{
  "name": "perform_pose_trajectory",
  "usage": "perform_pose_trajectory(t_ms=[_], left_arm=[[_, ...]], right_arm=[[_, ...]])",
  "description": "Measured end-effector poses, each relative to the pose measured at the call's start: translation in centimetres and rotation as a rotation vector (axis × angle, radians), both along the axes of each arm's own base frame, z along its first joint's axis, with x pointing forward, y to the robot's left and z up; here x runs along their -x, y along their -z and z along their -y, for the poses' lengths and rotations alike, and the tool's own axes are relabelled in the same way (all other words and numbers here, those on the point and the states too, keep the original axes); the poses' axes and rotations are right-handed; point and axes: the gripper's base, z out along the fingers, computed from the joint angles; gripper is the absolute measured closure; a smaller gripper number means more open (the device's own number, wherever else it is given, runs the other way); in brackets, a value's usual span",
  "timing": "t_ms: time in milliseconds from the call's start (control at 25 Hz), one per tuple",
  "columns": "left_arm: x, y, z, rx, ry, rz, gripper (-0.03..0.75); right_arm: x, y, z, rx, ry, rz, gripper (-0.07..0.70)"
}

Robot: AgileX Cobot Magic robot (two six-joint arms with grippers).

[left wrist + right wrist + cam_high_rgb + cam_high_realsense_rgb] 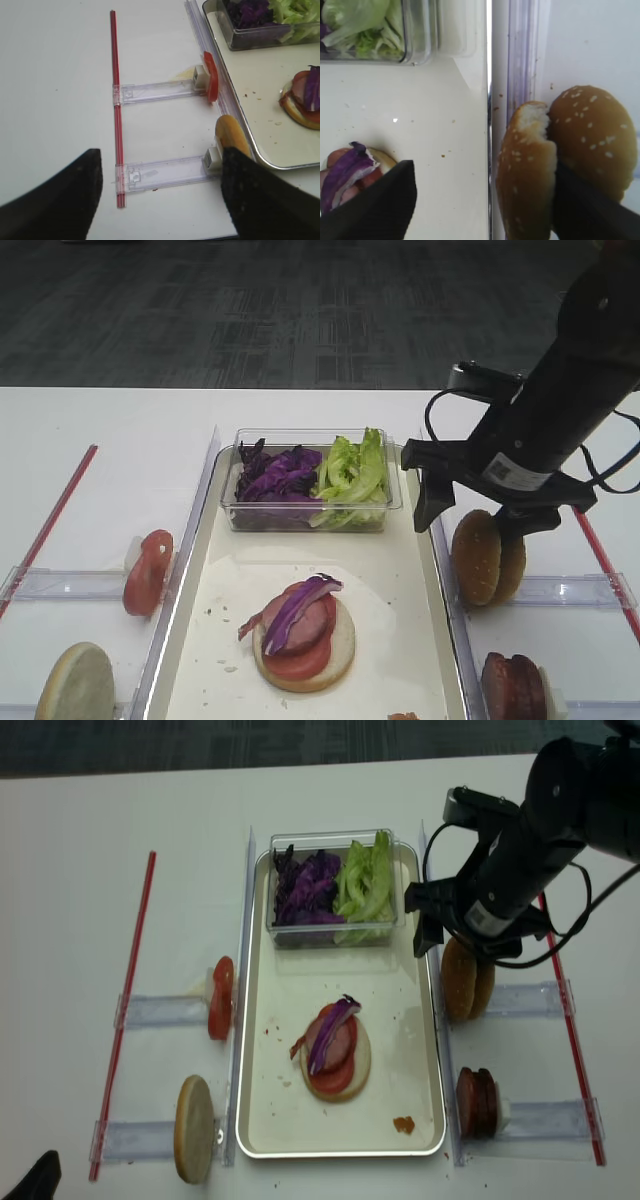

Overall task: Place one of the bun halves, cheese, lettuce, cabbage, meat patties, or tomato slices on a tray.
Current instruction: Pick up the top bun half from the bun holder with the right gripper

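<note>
Two sesame bun halves [487, 558] stand on edge in a clear holder just right of the cream tray [395, 570]. My right gripper [482, 205] hangs open over them. One finger is above the tray; the other sits between the left bun half [525, 170] and the right one [595, 135], and neither is gripped. Lettuce [352, 475] and cabbage [275, 475] fill a clear tub [310, 518] at the tray's far end. Meat patties [512, 685] stand near right, tomato slices [148, 570] left. No cheese shows. My left gripper [161, 155] is open over bare table.
On the tray lies a bun base stacked with tomato, meat and purple cabbage [303, 635]. A pale bun disc [75, 685] stands at the near left. Red rods [115, 100] and clear slotted holders [160, 170] flank the tray on both sides.
</note>
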Motion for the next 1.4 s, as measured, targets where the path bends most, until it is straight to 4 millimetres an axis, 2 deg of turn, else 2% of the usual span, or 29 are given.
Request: perform_pose_trajectory(t_ms=[560,800,1200,1400], left_arm=[[0.00,0.00,0.00,0.000,0.000,0.000,0.247],[0.00,0.00,0.00,0.000,0.000,0.000,0.247],[0.00,0.00,0.00,0.000,0.000,0.000,0.247],[0.00,0.00,0.00,0.000,0.000,0.000,0.247]], right_arm=[[-0.13,0.40,-0.07,0.002,-0.007,-0.009,0.099],[-0.06,0.41,-0.04,0.005,-0.012,-0.015,0.268],[0.10,0.45,0.02,0.013,-0.022,-0.030,0.428],[0.11,0.45,0.02,0.013,-0.022,-0.031,0.474]])
